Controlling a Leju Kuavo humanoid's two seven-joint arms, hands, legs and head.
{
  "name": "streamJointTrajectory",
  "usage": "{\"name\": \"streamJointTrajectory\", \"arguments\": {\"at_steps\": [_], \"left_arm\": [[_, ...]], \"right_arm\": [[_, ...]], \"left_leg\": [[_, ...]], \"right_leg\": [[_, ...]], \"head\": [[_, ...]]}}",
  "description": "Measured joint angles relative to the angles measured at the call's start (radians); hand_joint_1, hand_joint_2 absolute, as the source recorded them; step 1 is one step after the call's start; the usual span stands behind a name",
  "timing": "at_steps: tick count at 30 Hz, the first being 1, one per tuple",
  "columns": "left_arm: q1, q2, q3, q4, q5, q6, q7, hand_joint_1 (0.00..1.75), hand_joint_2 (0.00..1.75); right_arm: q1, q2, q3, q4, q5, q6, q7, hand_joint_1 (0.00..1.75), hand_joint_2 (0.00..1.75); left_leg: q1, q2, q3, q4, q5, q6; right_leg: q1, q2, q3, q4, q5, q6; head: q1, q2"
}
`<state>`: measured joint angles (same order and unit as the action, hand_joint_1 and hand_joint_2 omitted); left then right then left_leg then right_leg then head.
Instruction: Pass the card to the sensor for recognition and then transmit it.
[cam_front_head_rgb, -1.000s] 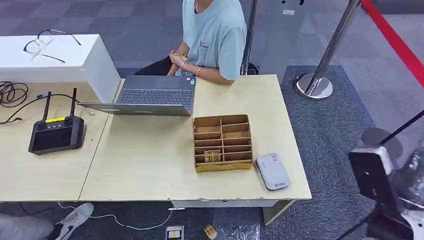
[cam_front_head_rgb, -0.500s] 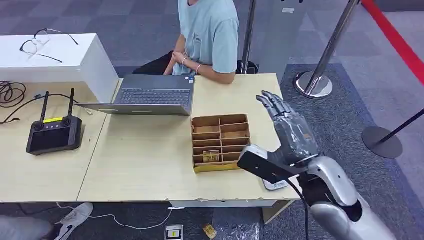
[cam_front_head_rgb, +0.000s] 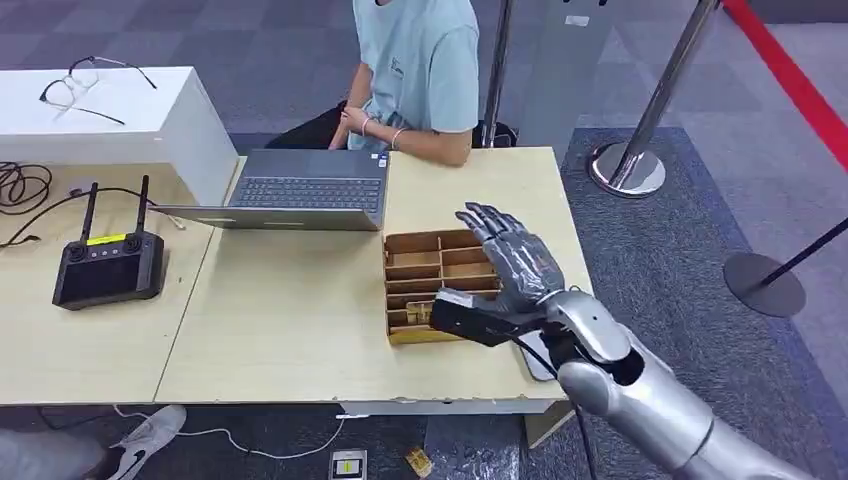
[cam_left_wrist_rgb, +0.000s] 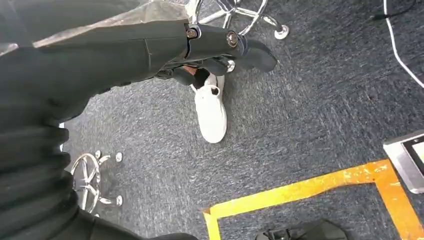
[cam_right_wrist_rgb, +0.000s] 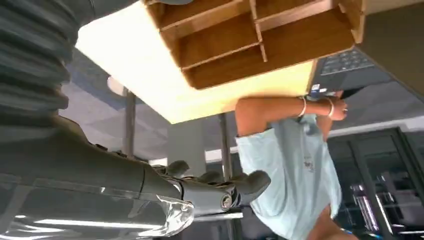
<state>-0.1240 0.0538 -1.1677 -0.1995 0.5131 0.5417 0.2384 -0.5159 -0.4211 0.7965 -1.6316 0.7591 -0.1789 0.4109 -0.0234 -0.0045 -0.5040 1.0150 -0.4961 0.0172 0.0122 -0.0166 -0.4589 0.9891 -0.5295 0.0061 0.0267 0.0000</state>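
A cardboard box (cam_front_head_rgb: 443, 285) with several compartments stands on the table (cam_front_head_rgb: 300, 330). A card (cam_front_head_rgb: 422, 313) stands in one of its near-left compartments. My right hand (cam_front_head_rgb: 515, 262) hovers over the box's right side, fingers spread, holding nothing. The right wrist view shows the box (cam_right_wrist_rgb: 260, 40) close beyond that hand (cam_right_wrist_rgb: 215, 190). The grey-white sensor (cam_front_head_rgb: 533, 364) lies to the right of the box, mostly hidden under my right forearm. My left hand (cam_left_wrist_rgb: 220, 45) hangs over the carpet with nothing in it.
A person (cam_front_head_rgb: 415, 75) sits at the table's far side behind an open laptop (cam_front_head_rgb: 310, 190). A black remote controller (cam_front_head_rgb: 105, 268) lies at the left. Glasses (cam_front_head_rgb: 85, 85) rest on a white block. A stanchion base (cam_front_head_rgb: 628, 170) stands at the right.
My right arm has come up from the lower right and swung left, from beside the sensor to above the box. The person has shifted slightly.
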Motion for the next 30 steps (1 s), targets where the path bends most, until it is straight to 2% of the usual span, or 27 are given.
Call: {"name": "streamJointTrajectory", "arguments": {"at_steps": [12,17,21,29,30], "left_arm": [[0.001,0.001,-0.001,0.000,-0.003,-0.009,0.014,0.00,1.75],[0.001,0.002,-0.002,0.000,-0.005,-0.009,0.016,0.00,1.75],[0.001,0.002,-0.003,0.000,-0.005,-0.008,0.018,0.00,1.75],[0.001,0.002,-0.011,0.000,-0.006,-0.009,0.024,0.00,1.75],[0.001,0.002,-0.013,0.000,-0.006,-0.009,0.024,0.00,1.75]], "right_arm": [[0.006,0.049,0.052,0.161,0.017,-0.067,-0.026,0.16,1.75],[0.011,0.065,0.073,0.204,0.019,-0.080,-0.037,0.16,1.75],[0.011,0.080,0.087,0.225,0.020,-0.089,-0.045,0.26,1.75],[0.010,0.113,0.109,0.240,0.029,-0.089,-0.061,0.30,1.75],[0.009,0.116,0.111,0.240,0.031,-0.089,-0.061,0.23,1.75]], "left_leg": [[0.000,0.000,0.000,0.000,0.000,0.000],[0.000,0.000,0.000,0.000,0.000,0.000],[0.000,0.000,0.000,0.000,0.000,0.000],[0.000,0.001,0.000,0.000,0.000,0.000],[0.000,0.001,0.000,0.000,0.000,0.000]], "right_leg": [[0.000,0.000,0.000,0.000,0.000,0.000],[0.000,0.000,0.000,0.000,0.000,0.000],[0.000,0.000,0.000,0.000,0.000,0.000],[0.000,0.000,0.000,0.000,0.000,0.000],[0.000,0.000,0.000,0.000,0.000,0.000]], "head": [[-0.001,0.000],[0.000,0.000],[-0.001,0.000],[-0.001,0.000],[0.000,0.000]]}}
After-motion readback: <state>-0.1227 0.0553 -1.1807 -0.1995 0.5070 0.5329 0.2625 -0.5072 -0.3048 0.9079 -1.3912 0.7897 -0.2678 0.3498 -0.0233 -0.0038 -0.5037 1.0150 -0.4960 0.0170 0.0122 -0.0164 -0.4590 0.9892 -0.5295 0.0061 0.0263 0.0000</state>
